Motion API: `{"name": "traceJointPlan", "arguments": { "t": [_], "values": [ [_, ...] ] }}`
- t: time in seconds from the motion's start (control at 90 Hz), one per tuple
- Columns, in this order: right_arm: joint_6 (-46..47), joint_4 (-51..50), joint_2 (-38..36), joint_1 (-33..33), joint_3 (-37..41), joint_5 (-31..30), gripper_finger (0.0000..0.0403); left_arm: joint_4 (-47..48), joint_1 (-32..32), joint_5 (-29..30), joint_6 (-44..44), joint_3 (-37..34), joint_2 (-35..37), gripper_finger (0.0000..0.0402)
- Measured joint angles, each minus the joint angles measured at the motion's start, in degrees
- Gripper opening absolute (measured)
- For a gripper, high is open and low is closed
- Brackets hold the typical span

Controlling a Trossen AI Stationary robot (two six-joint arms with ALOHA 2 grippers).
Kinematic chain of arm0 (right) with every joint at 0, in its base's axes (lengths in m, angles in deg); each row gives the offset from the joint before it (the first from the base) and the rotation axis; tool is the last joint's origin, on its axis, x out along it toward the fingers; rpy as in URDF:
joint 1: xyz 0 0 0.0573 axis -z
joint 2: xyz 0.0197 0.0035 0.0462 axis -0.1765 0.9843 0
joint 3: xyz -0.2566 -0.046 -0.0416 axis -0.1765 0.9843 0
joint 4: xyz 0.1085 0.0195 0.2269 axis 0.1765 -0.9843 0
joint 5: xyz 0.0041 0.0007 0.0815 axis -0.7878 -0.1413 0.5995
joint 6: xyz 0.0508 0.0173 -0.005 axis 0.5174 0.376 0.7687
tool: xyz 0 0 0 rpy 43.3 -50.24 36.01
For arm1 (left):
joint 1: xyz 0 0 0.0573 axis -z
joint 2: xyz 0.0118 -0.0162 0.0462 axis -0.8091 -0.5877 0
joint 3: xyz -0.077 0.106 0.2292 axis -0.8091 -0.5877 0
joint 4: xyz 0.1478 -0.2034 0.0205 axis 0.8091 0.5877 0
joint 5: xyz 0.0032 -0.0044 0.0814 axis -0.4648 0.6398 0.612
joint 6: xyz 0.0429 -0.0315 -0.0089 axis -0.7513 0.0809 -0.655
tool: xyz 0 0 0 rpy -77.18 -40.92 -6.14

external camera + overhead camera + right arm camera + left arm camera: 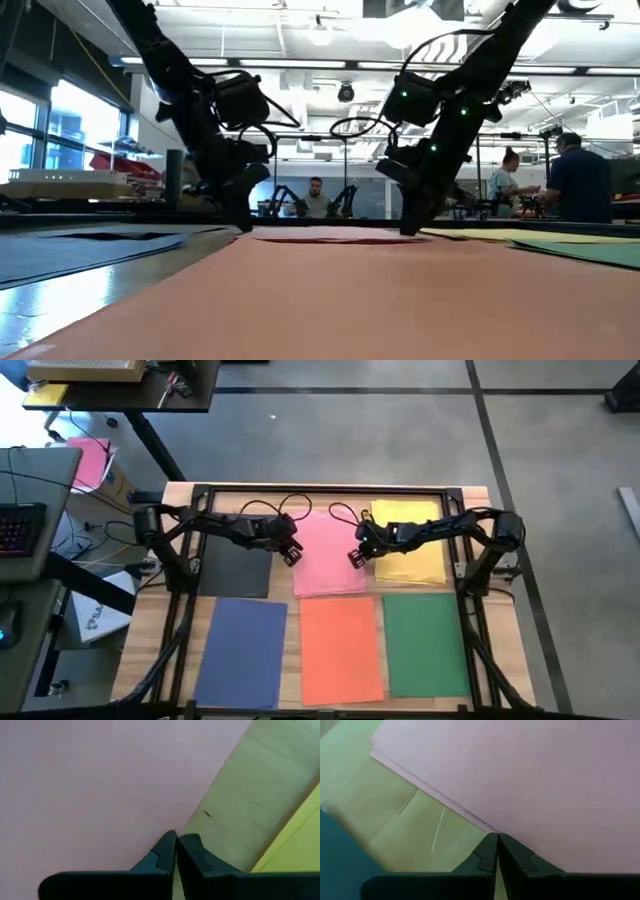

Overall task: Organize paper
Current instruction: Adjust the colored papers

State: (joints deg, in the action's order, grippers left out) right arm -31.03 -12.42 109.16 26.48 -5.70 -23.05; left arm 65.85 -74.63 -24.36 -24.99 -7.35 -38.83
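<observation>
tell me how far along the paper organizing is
Looks well along. Six stacks lie in two rows, one per colour: dark grey stack, pink stack, yellow stack, blue stack, orange stack, green stack. In hand: left gripper and right gripper, both shut, at the pink stack's opposite edges. Straightening remains.

The counter (145, 630) is pale wood with a dark frame running round it, and it stands on a grey floor (400, 430) crossed by dark seam lines. Off one side sits a grey desk (25, 500) with a keyboard (18, 528) lit in colours, and beyond that a dark table (120, 390) carrying a flat box. A cardboard box (115, 480) with a bright pink sheet (88, 460) lies on the floor between them. Seen level, the room is an open workshop with a white ceiling (320, 40) of pipes and strip lights, tall windows (60, 125) admitting daylight, and three people (545, 185) at benches far back.
</observation>
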Motion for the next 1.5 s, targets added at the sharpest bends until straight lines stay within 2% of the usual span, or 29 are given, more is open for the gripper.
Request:
{"name": "traceJointPlan", "arguments": {
  "t": [0.311, 0.433, 0.511, 0.7, 0.911, 1.089, 1.311, 1.5],
  "values": [
    [-0.5, -5.4, -3.9, -0.6, 0.2, 0.1, 0.0000, 5.5, 0.0, 1.7, -1.4, -0.1, 6.0, 0.0000],
    [0.7, -7.8, -4.0, -2.2, 0.2, 3.4, 0.0000, 10.5, 1.7, -3.0, -1.2, -0.1, 7.8, 0.0000],
    [1.8, -7.9, -3.4, -4.0, 0.1, 4.5, 0.0000, 12.9, 3.8, -6.1, 1.9, -0.2, 7.9, 0.0000],
    [4.4, -10.1, -3.3, -7.7, 0.0, 4.1, 0.0000, 14.4, 10.6, -11.1, 6.2, -0.1, 6.5, 0.0000],
    [7.1, -8.9, -3.3, -9.1, 0.1, 4.6, 0.0000, 10.9, 14.9, -8.7, 8.6, 0.0, 4.6, 0.0000],
    [7.1, -7.5, -3.3, -9.3, 0.2, 3.6, 0.0000, 8.9, 14.6, -6.1, 7.0, 0.0, 3.1, 0.0000],
    [6.0, -9.1, -5.5, -9.4, 0.2, 1.6, 0.0000, 9.6, 13.1, -0.2, 4.6, 0.1, 6.7, 0.0000],
    [7.7, -11.6, -5.8, -11.1, 0.2, 4.0, 0.0000, 13.6, 14.6, -4.8, 6.9, 0.0, 8.1, 0.0000]
  ]
}}
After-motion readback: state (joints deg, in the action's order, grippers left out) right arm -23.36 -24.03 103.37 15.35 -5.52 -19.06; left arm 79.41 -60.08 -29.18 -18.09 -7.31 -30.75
